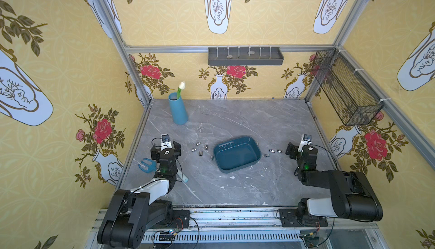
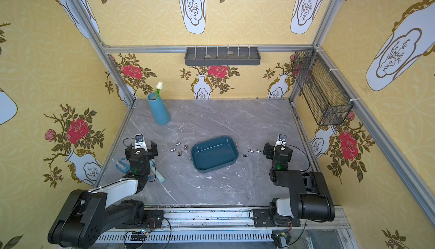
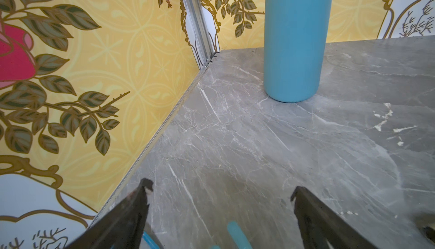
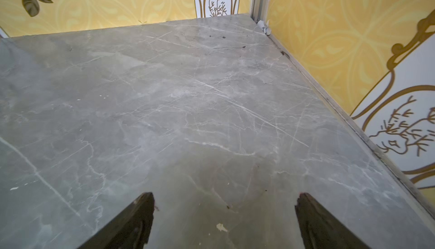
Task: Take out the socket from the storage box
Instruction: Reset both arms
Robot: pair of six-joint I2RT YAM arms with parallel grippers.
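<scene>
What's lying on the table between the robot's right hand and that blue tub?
Three small metal sockets lie in a loose row between the right hand and the storage box, in both top views.

I can read no word or number anywhere I look. The nearest thing to a sign is a small white outline emblem (image 1: 167, 152), an angular badge shape, just behind my left gripper (image 3: 221, 189). Behind my right gripper (image 4: 226, 198) sits a white square sticker (image 1: 310, 148), too small to show any print.
</scene>
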